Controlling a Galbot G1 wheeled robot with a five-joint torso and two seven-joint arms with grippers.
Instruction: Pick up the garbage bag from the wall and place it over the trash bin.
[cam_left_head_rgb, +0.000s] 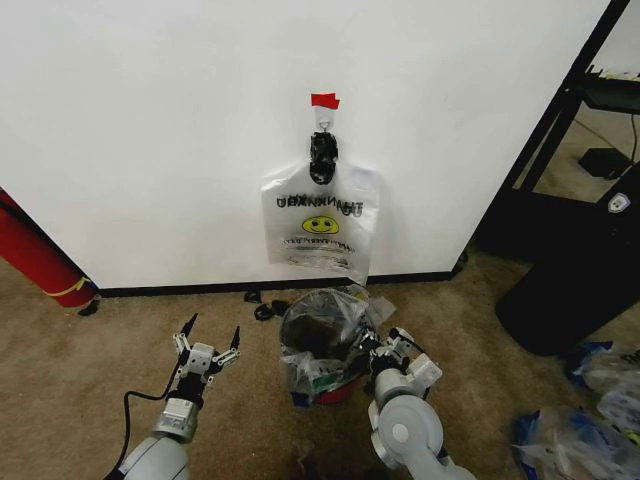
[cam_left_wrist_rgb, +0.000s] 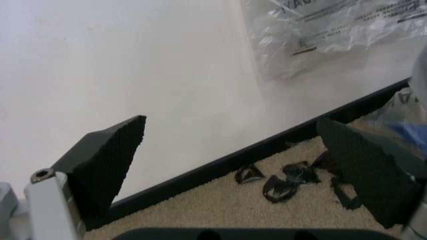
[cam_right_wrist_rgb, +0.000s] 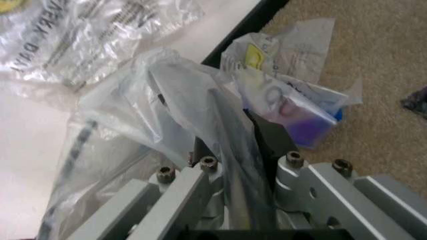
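Right gripper (cam_right_wrist_rgb: 230, 150) — crumpled clear garbage bag (cam_right_wrist_rgb: 167, 100)

Garbage bag (cam_left_head_rgb: 322, 318) is sitting over trash bin (cam_left_head_rgb: 336, 392) on carpet (cam_left_head_rgb: 80, 370), just before wall (cam_left_head_rgb: 150, 130). Another bag (cam_left_head_rgb: 320, 222) is hanging on wall above it. Left gripper (cam_left_head_rgb: 208, 348) is hovering left of bin, right gripper (cam_left_head_rgb: 378, 350) at bin's right rim.

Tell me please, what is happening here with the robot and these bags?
The right claw is shut on thin clear plastic, the garbage bag already draped over the small round black trash bin with a red bottom on the carpet. The left claw hovers open beside the bin, holding nothing. Another clear smiley bag with black print hangs on the white wall above.
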